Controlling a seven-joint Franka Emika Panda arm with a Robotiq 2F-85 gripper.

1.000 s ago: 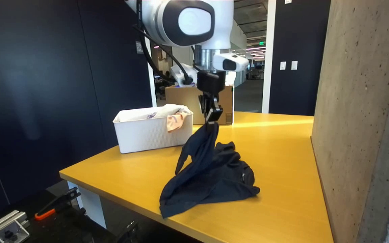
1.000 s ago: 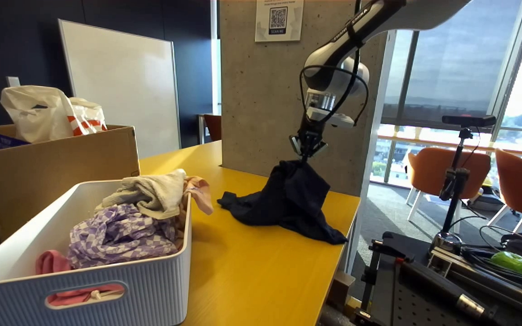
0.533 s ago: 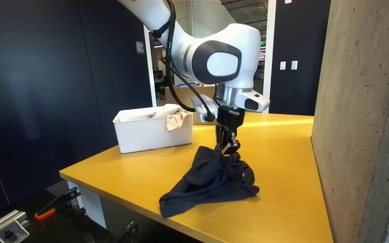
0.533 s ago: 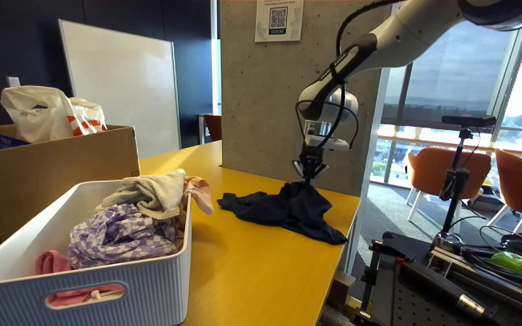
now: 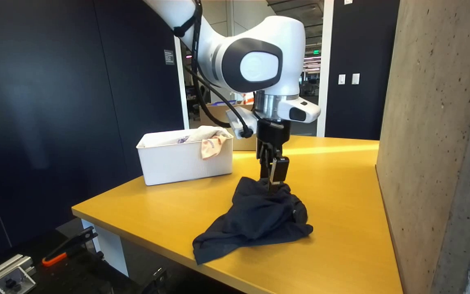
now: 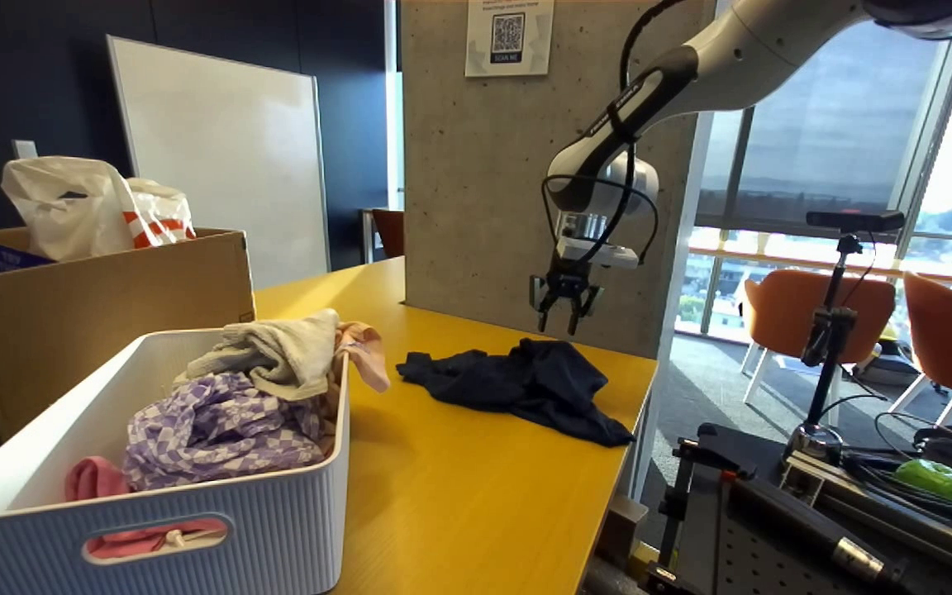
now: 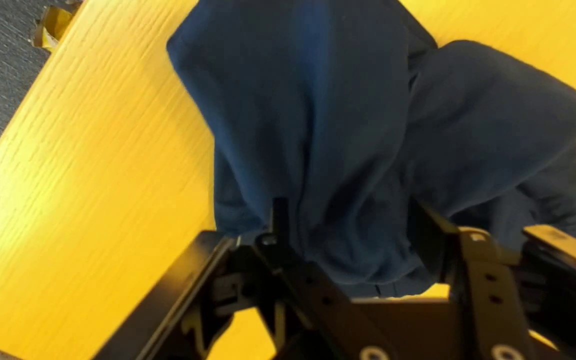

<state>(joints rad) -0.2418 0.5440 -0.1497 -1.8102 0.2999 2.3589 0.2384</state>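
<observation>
Left to right in an exterior view, I record a cardboard box (image 6: 96, 318) holding plastic bags (image 6: 71, 219), then a white bin (image 6: 286, 533) of crumpled cloths (image 6: 224, 434). Right of the bin, a navy garment (image 6: 521, 384) lies rumpled on the yellow desk (image 6: 443, 496), close to its edge. My claw (image 6: 558, 322) hangs just above the garment, jaws clearly apart, gripping nothing; a concrete pillar (image 6: 476, 182) stands behind it.

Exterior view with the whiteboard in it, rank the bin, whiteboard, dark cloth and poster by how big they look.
Bin, though nearness enlarges it
Whiteboard
Dark cloth
Poster, cut off at the top
</observation>
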